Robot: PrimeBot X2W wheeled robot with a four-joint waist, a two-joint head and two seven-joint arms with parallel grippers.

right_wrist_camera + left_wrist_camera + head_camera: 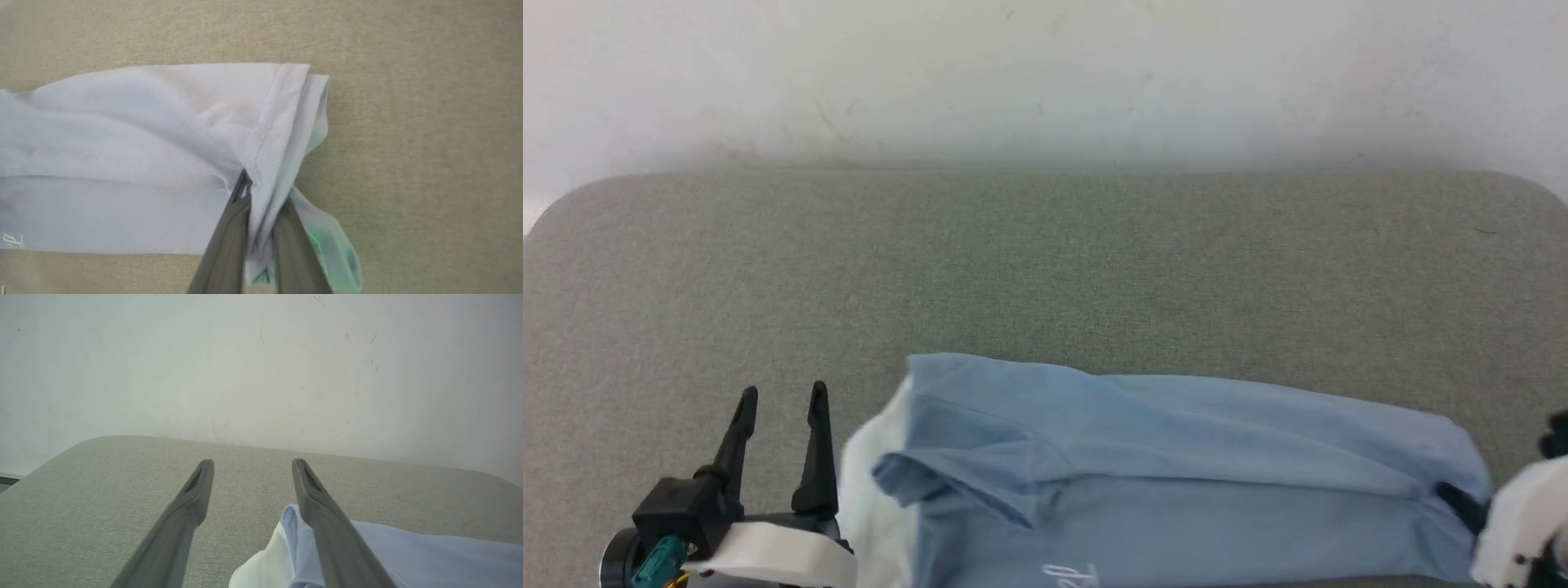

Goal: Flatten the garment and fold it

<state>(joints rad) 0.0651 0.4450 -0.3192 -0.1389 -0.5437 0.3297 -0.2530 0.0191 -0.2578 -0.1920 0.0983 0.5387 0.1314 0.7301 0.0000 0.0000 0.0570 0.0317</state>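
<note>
1. A grey-green fabric-covered table point(1045, 261) is spreading left to right under the work.
2. A light blue knit short-sleeved shirt point(1176, 457), gathered into a long band, is lying along the near edge, with its white collar panel point(866, 490) at the left. It is looking light and limp, so stitched edges are likely offering the surest hold.
3. The right gripper point(263, 196) is pinching the hem point(261, 134) at the shirt's right end.
4. The left gripper point(783, 394) is hovering with fingers spread and empty, just left of the collar.

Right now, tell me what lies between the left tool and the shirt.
Nothing: in the head view a narrow strip of bare grey pad separates the left tool from the shirt.
</note>
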